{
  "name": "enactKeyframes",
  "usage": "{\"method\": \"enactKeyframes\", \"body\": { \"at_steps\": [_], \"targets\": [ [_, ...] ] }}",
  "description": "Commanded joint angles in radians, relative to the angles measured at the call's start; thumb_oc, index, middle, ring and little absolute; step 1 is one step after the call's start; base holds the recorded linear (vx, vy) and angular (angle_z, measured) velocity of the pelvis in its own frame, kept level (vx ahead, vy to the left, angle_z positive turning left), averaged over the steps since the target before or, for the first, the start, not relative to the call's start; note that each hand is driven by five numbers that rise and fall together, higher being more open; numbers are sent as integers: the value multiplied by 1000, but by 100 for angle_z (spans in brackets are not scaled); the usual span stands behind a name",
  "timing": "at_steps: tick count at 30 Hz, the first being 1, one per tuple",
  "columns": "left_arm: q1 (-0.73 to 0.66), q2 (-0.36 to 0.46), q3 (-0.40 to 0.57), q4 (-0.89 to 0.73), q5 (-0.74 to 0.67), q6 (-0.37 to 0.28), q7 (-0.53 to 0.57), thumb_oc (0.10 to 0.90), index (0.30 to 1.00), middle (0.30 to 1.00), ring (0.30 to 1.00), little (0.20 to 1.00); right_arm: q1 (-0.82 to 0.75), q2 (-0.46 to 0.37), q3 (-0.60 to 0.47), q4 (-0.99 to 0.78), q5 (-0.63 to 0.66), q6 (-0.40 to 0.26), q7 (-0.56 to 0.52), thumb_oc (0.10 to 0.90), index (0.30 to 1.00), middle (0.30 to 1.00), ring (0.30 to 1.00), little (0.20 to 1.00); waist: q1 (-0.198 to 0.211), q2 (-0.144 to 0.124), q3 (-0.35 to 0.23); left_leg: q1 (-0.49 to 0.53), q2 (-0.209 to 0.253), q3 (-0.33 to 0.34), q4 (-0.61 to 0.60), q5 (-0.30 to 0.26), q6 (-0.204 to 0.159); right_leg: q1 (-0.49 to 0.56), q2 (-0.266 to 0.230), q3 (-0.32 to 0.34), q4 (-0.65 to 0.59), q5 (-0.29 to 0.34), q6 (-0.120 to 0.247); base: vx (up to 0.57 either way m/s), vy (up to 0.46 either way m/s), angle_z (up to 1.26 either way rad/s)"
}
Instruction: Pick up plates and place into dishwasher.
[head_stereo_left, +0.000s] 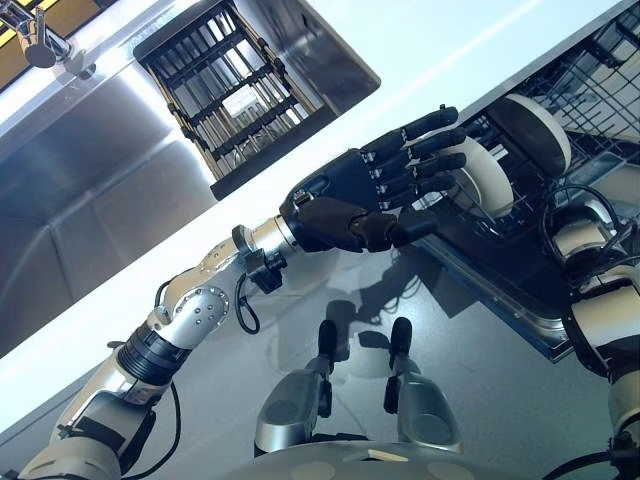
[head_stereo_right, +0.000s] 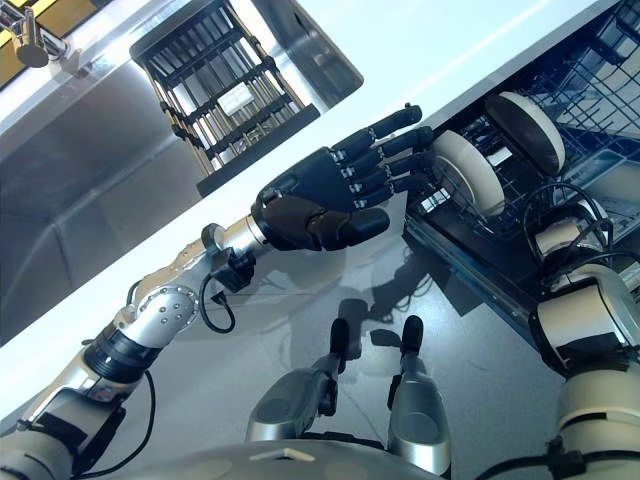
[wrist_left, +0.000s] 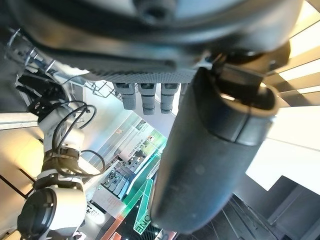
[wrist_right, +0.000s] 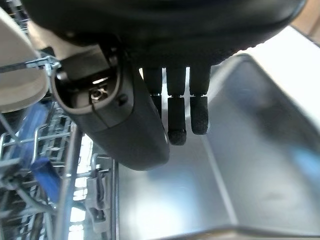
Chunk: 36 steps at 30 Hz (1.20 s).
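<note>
Two white plates stand on edge in the dishwasher's lower rack (head_stereo_left: 600, 90) at the right: a nearer one (head_stereo_left: 482, 178) and a farther one (head_stereo_left: 535, 130). My left hand (head_stereo_left: 345, 195) reaches across from the lower left, open, fingers straight. Its fingertips (head_stereo_left: 445, 140) lie over the near plate's face, and I cannot tell whether they touch it. It holds nothing; the left wrist view shows its thumb (wrist_left: 210, 150) and straight fingers (wrist_left: 145, 97). In its own wrist view my right hand (wrist_right: 125, 125) hangs relaxed and empty over the rack (wrist_right: 30, 165) and the door (wrist_right: 225, 165).
The open dishwasher door (head_stereo_left: 500, 270) juts out low at the right. A white countertop (head_stereo_left: 400, 60) runs diagonally across the scene. Beyond it is a steel sink (head_stereo_left: 90, 180) with a tap (head_stereo_left: 40, 45) and a black dish rack (head_stereo_left: 235, 90).
</note>
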<state>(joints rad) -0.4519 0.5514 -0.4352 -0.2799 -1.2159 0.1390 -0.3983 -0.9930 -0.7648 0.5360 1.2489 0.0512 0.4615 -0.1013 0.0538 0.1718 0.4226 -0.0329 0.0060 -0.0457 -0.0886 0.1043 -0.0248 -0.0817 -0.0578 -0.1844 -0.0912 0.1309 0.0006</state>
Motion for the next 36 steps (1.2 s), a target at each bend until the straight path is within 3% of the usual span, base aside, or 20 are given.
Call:
{"method": "enactKeyframes", "body": {
  "at_steps": [1,7,13,21,36],
  "targets": [
    [-77,-11,14,3,-60,-90,-13,800,900,900,900,900,-230,22,155,-101,-108,-47,-1,100,300,300,300,200,49,-43,23,-56,-33,-1,42,-9,3,-17,-54,-1,130,-48,29,-57,52,5],
    [-93,-48,1,14,-49,-70,-3,800,900,900,900,900,-272,2,205,-76,-146,-36,39,100,300,300,300,200,64,-49,44,-91,-49,-29,212,-76,11,-2,-56,-30,257,-138,-10,-4,16,7],
    [-79,-52,23,12,-64,-1,-5,800,900,900,900,900,-235,-9,143,-50,-123,-34,66,100,300,300,300,200,97,-80,64,-165,-59,-49,468,-192,32,-16,-92,-79,489,-247,-46,32,-28,26],
    [-29,-57,93,25,-74,15,-23,800,900,900,900,900,-196,0,53,-84,-77,-83,20,100,300,300,300,200,102,-95,83,-270,-81,-56,729,-316,73,-107,-118,-39,738,-348,-80,-32,22,15],
    [22,-52,128,36,-57,-3,-26,800,900,900,900,900,-152,-38,-3,-106,3,-191,-60,100,300,300,300,200,79,-98,59,-300,-77,-37,838,-350,92,-153,-103,5,844,-382,-96,17,29,-7]
  ]
}}
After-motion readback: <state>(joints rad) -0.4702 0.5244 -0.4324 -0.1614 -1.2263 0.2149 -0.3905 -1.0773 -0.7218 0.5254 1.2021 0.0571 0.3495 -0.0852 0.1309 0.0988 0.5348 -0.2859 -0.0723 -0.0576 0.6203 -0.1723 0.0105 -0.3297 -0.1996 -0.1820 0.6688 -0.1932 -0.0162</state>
